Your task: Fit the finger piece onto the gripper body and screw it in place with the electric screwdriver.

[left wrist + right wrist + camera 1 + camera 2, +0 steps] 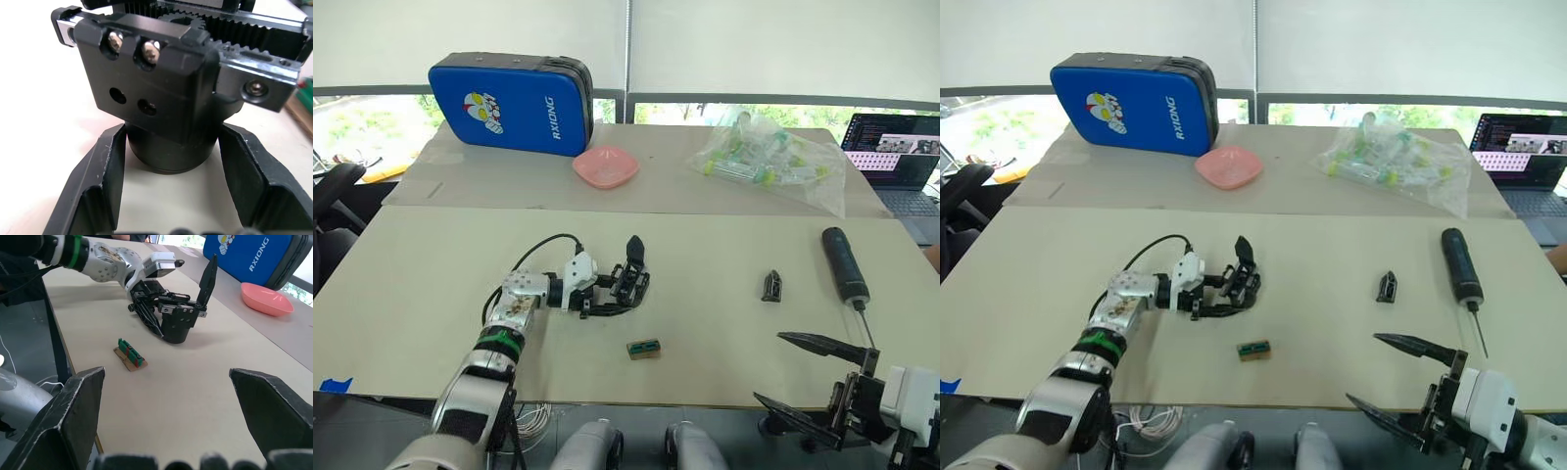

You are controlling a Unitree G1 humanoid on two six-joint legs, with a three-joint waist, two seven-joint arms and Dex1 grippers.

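The gripper body (pixel 630 278), a chunky black block, stands on the table left of centre with its one pointed finger sticking up. My left gripper (pixel 611 300) holds it; in the left wrist view its fingers (pixel 110 166) press on both sides of the rounded base (pixel 171 154). The finger piece (pixel 771 286), a small black wedge, lies alone on the table to the right. Further right lies the electric screwdriver (pixel 845 264), with its bit pointing toward the front edge. My right gripper (pixel 769 367) hovers open at the table's front right edge, empty.
A small green part on a brown card (pixel 643 349) lies in front of the gripper body. At the back are a blue case (pixel 511 103), a pink dish (pixel 605 166) and a plastic bag of parts (pixel 769 157). A laptop (pixel 899 152) sits at far right.
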